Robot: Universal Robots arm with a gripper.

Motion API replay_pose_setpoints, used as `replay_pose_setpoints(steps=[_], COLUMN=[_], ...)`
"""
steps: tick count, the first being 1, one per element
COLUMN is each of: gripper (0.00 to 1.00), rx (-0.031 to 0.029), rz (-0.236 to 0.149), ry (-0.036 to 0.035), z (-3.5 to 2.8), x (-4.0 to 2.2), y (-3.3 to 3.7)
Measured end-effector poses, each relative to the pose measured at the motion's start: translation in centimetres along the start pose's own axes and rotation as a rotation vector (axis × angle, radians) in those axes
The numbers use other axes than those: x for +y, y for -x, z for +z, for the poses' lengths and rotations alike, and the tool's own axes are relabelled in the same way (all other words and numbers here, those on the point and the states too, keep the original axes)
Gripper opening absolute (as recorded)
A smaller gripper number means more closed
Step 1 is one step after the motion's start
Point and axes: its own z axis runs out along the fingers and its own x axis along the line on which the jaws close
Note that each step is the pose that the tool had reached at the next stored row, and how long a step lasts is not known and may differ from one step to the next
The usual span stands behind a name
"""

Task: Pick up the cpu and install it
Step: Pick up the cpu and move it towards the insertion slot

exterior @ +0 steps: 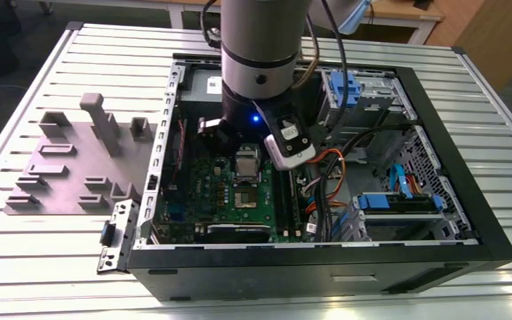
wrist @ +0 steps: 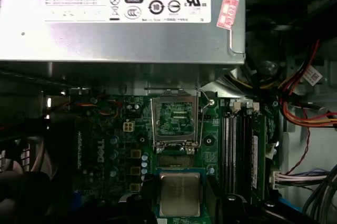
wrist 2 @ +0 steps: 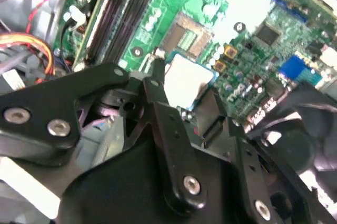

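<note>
Your hand [wrist 2: 185,91] pinches the cpu [wrist: 179,195] level, metal top up, likely so its contacts face the open socket [exterior: 247,163] nearby, at six o'clock from the arm [exterior: 256,60] in the exterior view.

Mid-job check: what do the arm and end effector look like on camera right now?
The arm is a thick silver-grey cylinder with a black band and a small blue light. A white-and-black module is mounted near the wrist, and dark cables run alongside. The end effector is black linkage plates with silver screws.
</note>
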Motion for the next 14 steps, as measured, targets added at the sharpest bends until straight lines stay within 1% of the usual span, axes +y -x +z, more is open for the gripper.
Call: replay_pose_setpoints(steps=[1, 4, 10, 14], gripper=[0.47, 0.47, 0.47, 0.47], rx=[-0.0001, 0.0, 0.0, 0.0], rz=[0.0, 0.0, 0.0, 0.0], ry=[0.0002, 0.0, 0.0001, 0.0], z=[0.66, 1.14, 1.19, 1.38], x=[-0.41, -0.52, -0.57, -1.01], y=[0.09, 0.11, 0.12, 0.12])
